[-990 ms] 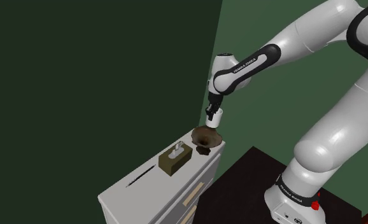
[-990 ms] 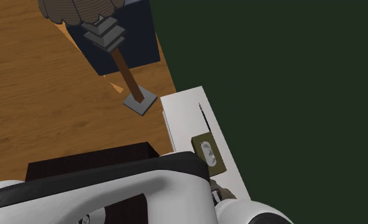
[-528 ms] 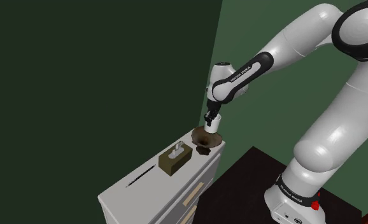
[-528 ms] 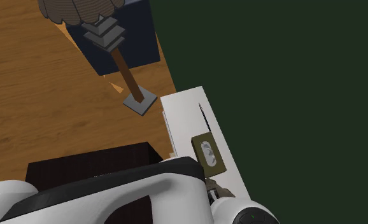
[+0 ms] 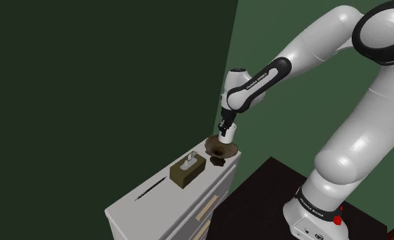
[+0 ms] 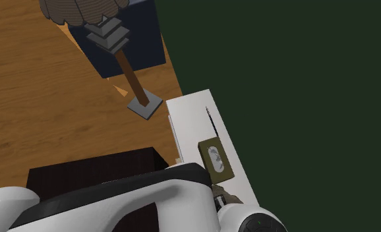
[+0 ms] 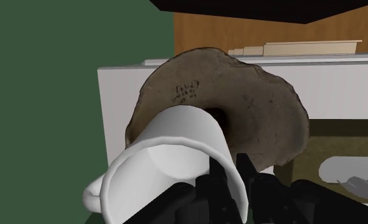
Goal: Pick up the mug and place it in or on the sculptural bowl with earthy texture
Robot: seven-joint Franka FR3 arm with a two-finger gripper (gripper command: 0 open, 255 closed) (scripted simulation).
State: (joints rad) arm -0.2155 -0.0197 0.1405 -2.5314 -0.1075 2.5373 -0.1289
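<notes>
Green walls point(image 5: 86, 82) back the end effector point(image 5: 224, 126) clasping a smooth white mug point(image 7: 170, 159) over a rough brown bowl point(image 7: 259, 114).

A: The plain white mug point(image 7: 176, 137) looks smooth and matt.
B: The broad brown bowl point(image 7: 259, 108) is rough, pitted, earthy. The orange-brown floor point(image 6: 37, 118) is grained wood, and the white arm point(image 5: 366, 143) is glossy.

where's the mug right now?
In the shoulder view, the white mug hangs in the black claw directly over the brown rough bowl, at the white cabinet's upper-right end.
</notes>
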